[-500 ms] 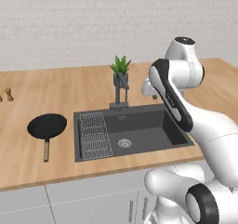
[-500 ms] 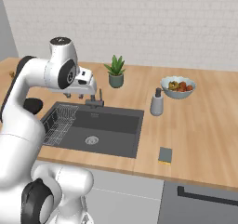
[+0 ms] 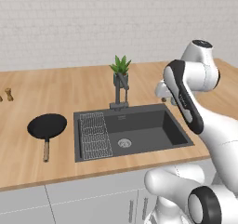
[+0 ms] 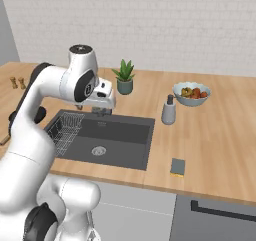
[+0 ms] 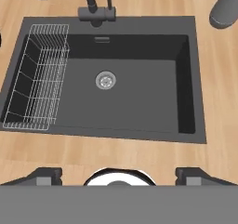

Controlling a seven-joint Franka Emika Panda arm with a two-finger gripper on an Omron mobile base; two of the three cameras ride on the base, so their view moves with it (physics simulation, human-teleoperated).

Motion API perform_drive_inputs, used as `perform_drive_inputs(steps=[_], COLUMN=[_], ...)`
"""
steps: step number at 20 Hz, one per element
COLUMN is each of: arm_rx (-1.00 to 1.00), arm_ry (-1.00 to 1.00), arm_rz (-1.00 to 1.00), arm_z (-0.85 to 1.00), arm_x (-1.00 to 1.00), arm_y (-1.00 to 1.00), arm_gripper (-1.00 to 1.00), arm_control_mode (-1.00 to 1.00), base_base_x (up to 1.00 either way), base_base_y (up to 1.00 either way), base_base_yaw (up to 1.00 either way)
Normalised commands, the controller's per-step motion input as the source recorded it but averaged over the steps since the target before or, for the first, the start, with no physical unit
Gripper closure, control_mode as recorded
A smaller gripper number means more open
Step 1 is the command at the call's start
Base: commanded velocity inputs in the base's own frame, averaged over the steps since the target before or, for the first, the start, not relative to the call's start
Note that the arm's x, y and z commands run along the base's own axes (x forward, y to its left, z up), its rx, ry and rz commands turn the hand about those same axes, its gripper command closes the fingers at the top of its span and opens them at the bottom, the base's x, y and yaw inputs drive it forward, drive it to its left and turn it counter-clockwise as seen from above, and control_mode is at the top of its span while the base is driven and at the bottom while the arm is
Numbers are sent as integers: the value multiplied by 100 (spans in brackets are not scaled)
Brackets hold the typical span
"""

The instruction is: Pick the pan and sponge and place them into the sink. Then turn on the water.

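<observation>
The black pan (image 3: 46, 126) lies on the wooden counter left of the sink (image 3: 175, 131), its wooden handle pointing toward the front edge. The yellowish sponge (image 4: 177, 167) lies on the counter right of the sink (image 4: 141, 144), near the front edge. My gripper (image 4: 103, 103) hangs above the sink close to the grey faucet (image 4: 101, 111), pointing down. In the hand view, the gripper (image 5: 119, 174) is open, its fingertips (image 5: 44, 175) wide apart with nothing between them, over the sink's near rim (image 5: 111, 135). No water runs from the faucet (image 5: 96, 5).
A wire rack (image 5: 37, 89) fills the sink's left side, with the drain (image 5: 105, 80) beside it. A potted plant (image 3: 121, 73) stands behind the faucet. A grey soap dispenser (image 4: 169, 110) and a fruit bowl (image 4: 191, 94) are right of the sink. Two small shakers (image 3: 8, 95) stand far left.
The arm and hand have shifted a little to the right above the sink. The pan, the sponge and the sink have not moved.
</observation>
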Motion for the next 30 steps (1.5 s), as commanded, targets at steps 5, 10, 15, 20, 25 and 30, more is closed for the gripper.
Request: perform_drive_inputs(steps=[5, 10, 15, 20, 25, 30], arm_rx=[0, 0, 0, 0, -3, -1], arm_ry=[6, 4, 3, 5, 5, 9], arm_rz=[-4, -5, -4, -4, -3, -4], arm_z=[-27, -37, -33, -31, -32, -27], arm_x=[0, 0, 2, 1, 0, 0], arm_y=[-100, -96, -93, -82, -64, -37], arm_gripper=[-100, -100, -100, -100, -100, -100], arm_control_mode=[-100, -100, -100, -100, -100, -100], base_base_x=[0, 0, 0, 0, 0, 0], base_base_y=[0, 0, 0, 0, 0, 0], base_base_yaw=[0, 0, 0, 0, 0, 0])
